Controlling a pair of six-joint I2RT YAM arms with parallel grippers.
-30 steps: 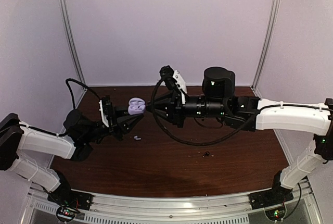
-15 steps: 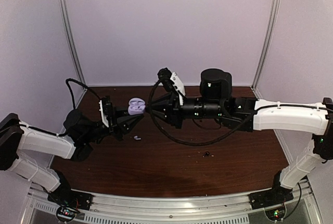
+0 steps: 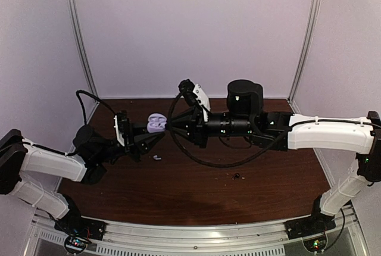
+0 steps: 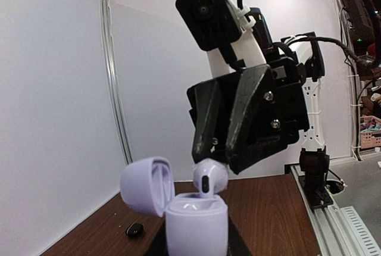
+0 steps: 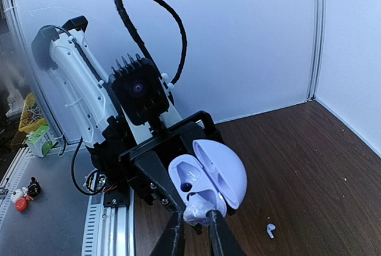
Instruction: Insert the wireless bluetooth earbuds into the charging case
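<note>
Toward the far edge of the desk, left of centre, the left gripper clamps the open case upright, lid tipped back. Directly above its socket the right gripper pinches a lilac earbud, seemingly upright and lined up with the socket. A second earbud lies on the desk below.

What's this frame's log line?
left gripper: shut on charging case, lid open | right gripper: shut on earbud at case mouth | second earbud: on table
</note>
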